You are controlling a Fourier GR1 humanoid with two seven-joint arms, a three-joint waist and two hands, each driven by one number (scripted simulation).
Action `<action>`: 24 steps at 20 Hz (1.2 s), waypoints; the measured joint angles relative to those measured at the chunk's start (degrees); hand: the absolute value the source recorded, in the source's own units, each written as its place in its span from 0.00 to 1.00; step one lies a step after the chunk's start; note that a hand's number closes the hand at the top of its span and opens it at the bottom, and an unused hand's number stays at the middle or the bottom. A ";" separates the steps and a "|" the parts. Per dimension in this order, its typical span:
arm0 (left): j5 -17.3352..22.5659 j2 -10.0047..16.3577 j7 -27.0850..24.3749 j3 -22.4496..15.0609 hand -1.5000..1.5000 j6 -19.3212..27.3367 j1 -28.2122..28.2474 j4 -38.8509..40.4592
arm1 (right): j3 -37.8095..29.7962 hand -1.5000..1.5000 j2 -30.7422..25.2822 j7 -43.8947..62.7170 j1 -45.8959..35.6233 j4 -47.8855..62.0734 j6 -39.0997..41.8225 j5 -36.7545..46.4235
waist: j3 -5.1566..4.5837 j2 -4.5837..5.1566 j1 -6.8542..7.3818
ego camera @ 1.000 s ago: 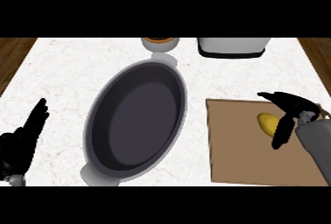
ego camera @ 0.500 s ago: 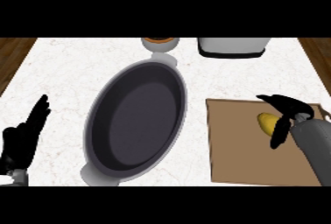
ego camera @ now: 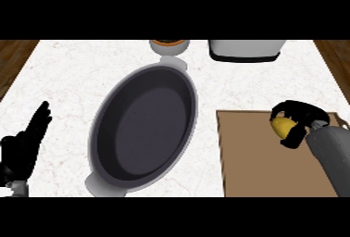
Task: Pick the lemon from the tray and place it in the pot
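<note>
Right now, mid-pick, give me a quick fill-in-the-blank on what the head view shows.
1. At the tray, the right hand curls round the ____.
2. The pot stands to the tray's ____.
3. The left hand rests ____, fingers up, at the view's left edge.

Missing words: lemon; left; open.

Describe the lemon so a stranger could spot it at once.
Start at the big dark oval pot mid-counter, then go right to the flat brown tray. Near its far edge the right hand curls round the lemon: the only yellow thing in view.
</note>
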 measured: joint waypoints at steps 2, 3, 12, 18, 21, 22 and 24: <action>-0.40 -0.32 1.04 0.08 0.50 -0.29 0.16 -1.16 | -0.69 1.00 0.22 -0.77 -0.26 0.39 0.27 0.65 | 0.02 0.02 0.01; -0.44 -0.28 1.36 0.33 0.50 -0.65 0.31 -1.64 | -0.93 1.00 0.68 -0.03 -0.23 -0.46 0.95 0.82 | 0.03 0.03 -0.04; -1.09 -1.20 2.15 -1.04 0.50 -1.86 -1.53 -1.32 | 10.11 1.00 21.05 12.53 -3.01 -9.62 -4.59 3.26 | 0.06 -0.32 3.51; -1.81 -1.65 2.21 -3.13 0.50 -2.83 -3.27 -0.52 | 22.42 1.00 26.02 26.13 -7.63 -15.83 -12.60 3.71 | 0.05 -0.56 6.33; -2.08 -1.47 2.29 -3.31 0.50 -3.03 -3.34 -0.22 | 27.53 1.00 26.61 34.58 -11.37 -19.51 -16.92 5.44 | 0.02 -0.93 6.88; -2.24 -1.46 2.24 -3.41 0.50 -3.04 -3.09 -0.14 | 29.01 1.00 26.69 37.55 -12.71 -20.69 -18.37 6.22 | 0.01 -1.05 6.99; -2.14 -1.41 2.36 -3.30 0.50 -3.06 -3.43 -0.04 | 32.14 1.00 27.00 43.30 -15.64 -23.23 -20.94 8.33 | 0.02 -1.31 6.76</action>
